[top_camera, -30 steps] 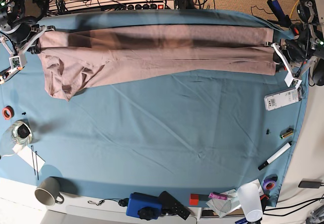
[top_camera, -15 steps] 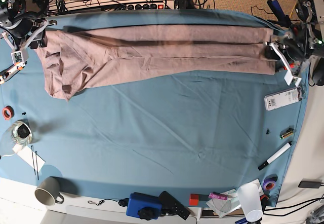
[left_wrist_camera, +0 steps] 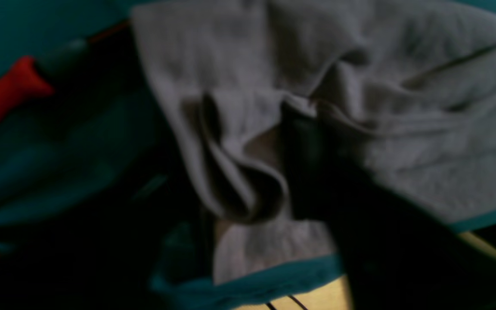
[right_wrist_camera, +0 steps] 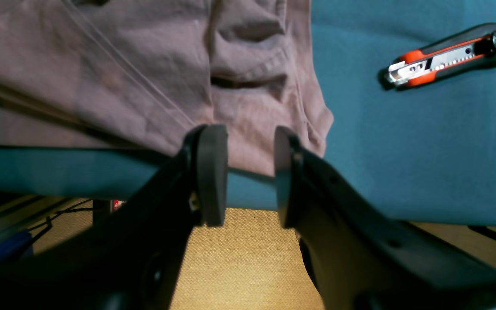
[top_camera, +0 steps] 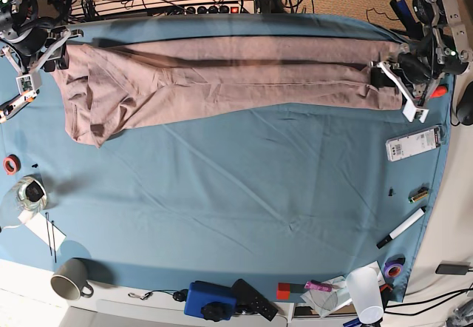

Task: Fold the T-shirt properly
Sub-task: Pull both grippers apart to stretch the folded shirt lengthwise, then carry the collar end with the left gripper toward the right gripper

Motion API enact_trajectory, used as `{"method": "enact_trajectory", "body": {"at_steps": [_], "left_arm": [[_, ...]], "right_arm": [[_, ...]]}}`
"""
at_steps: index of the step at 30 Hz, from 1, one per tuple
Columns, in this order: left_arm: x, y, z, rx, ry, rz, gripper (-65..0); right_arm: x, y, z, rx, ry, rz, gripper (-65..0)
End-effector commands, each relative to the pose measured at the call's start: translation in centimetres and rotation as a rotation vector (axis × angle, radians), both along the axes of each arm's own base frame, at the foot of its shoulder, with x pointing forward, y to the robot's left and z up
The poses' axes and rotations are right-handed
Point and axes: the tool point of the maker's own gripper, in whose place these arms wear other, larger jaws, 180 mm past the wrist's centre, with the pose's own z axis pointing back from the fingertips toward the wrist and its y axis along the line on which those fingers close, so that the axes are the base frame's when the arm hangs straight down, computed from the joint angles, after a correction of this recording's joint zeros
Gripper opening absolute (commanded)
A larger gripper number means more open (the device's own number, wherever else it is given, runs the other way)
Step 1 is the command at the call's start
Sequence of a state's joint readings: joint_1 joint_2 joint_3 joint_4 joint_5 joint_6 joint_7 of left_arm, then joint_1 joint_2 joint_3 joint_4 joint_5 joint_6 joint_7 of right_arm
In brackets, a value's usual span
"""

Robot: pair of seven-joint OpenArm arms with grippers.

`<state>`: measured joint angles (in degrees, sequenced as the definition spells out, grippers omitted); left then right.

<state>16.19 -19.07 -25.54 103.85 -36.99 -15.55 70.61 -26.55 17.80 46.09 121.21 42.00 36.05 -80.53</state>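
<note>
Blurred, dark left wrist view: the left gripper's jaws are half open.
Right gripper spread, empty, at the dusty pink cotton T-shirt's edge; blue table cloth beyond.

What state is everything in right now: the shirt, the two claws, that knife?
T-shirt: spread as a long wrinkled band along the far edge of the blue cloth.
Right gripper: open, empty, beside the shirt's edge.
Left gripper: at the shirt's other end, half open.
Utility knife: lying on that cloth.

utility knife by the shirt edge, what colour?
The utility knife is orange-red and black; the right wrist view shows it best.
</note>
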Motion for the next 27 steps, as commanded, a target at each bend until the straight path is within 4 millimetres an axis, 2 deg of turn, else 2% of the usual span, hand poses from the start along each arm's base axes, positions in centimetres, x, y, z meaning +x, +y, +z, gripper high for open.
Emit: {"method": "enact_trajectory", "body": {"at_steps": [1,2,3,7,14,20,27], "left_arm": [[-0.6,-0.2,-0.1,-0.006,0.031,-0.011,-52.6],[-0.6,-0.2,-0.1,-0.006,0.029,-0.012,-60.6],[-0.6,-0.2,0.0,-0.004,0.026,-0.013,-65.0],[0.1,-0.2,1.1,0.025,-0.014,-0.028,-65.0],[1.7,-1.7,5.3,0.061,-0.177,-0.107,-65.0],[0.6,-5.1,8.0,-0.015,-0.269,-0.238,-65.0],[-0.4,-9.5,12.5,-0.085,-0.444,-0.346,-65.0]], "right_arm": [[0.6,-0.2,1.0,-0.021,-0.036,0.017,-45.9],[0.6,-0.2,1.0,-0.020,-0.038,0.017,-45.9],[0.6,-0.2,1.0,-0.020,-0.040,0.017,-45.9],[0.9,-0.1,1.3,-0.018,-0.061,0.020,-45.9],[1.5,0.0,1.7,-0.014,-0.097,0.026,-45.9],[1.8,0.1,1.9,-0.011,-0.121,0.029,-46.0],[2.0,0.2,2.1,-0.008,-0.138,0.032,-45.9]]}}
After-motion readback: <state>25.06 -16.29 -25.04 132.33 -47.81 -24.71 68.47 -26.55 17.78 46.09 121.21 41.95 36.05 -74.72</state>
